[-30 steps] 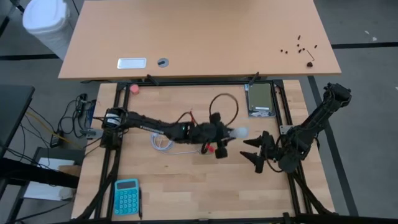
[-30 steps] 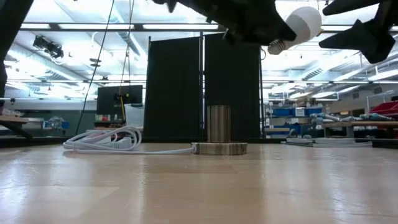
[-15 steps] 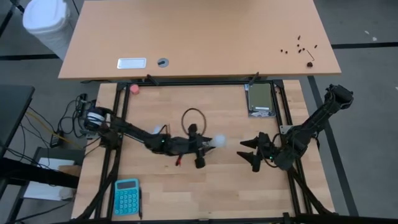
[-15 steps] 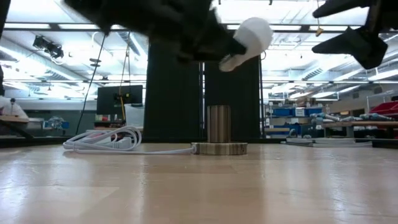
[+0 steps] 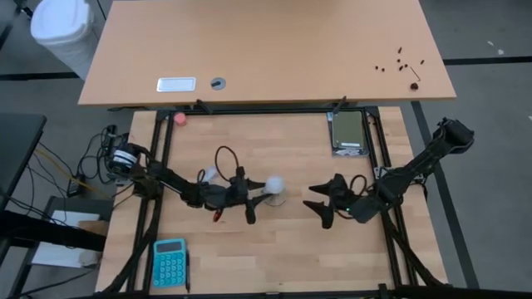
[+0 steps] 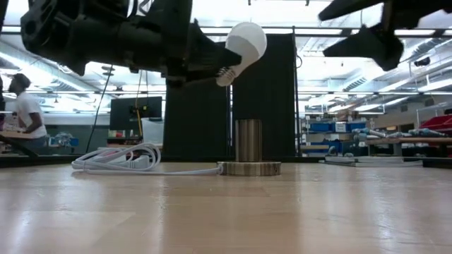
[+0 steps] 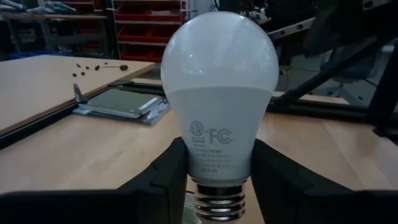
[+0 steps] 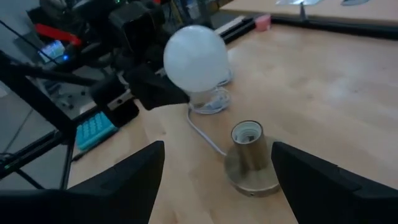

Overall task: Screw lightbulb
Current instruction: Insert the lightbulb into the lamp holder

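White frosted lightbulb held aloft by left gripper, jaws clamped at its neck.
Brass cylindrical socket is seen apparently just below; right gripper nearby, jaws wide, empty.

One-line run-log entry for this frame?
left gripper: holds lightbulb above socket | right gripper: open, moving closer | bulb not seated

The lightbulb is white and frosted, a rounded globe tapering to a silvery threaded base. It sits clamped at its neck in the left hand, globe pointing away from the hand, tilted, raised in the air.
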Robot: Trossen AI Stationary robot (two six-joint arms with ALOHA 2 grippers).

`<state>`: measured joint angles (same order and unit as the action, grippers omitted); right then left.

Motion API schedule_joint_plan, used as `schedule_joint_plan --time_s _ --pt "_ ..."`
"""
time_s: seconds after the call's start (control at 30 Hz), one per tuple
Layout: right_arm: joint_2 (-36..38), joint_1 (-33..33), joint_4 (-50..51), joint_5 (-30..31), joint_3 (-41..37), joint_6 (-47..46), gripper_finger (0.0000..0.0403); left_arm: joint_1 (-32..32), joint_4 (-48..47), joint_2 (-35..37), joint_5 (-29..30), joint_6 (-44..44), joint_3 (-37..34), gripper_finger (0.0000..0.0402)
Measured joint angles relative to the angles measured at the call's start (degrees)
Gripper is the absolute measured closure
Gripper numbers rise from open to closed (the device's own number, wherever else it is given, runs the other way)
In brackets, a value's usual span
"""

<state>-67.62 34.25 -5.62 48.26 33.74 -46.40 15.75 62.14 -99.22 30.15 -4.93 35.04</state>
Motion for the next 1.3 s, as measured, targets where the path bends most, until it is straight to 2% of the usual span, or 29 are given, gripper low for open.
schedule_joint_plan --time_s 0.2,0.53,0.87,1.3 --pt "-6.63 -5.42 -0.37 -6.49 2.26 1.37 0.0094 -0.26 3.06 -1.33 0.29 0.07 -0.6 0.0247" --pt "-16.77 -11.0 -1.28 -2.22 4.0 -2.03 0.0094 -0.42 14.96 -10.44 1.52 1.36 2.02 0.0247" --pt "-22.4 -15.88 -2.52 -0.75 7.45 0.33 0.0094 -3.06 12.36 -13.06 3.04 3.2 5.6 0.0247" --pt "-23.25 -16.3 -3.84 1.67 8.24 2.95 0.0094 -3.64 9.42 -13.68 2.73 1.45 5.56 0.0247"
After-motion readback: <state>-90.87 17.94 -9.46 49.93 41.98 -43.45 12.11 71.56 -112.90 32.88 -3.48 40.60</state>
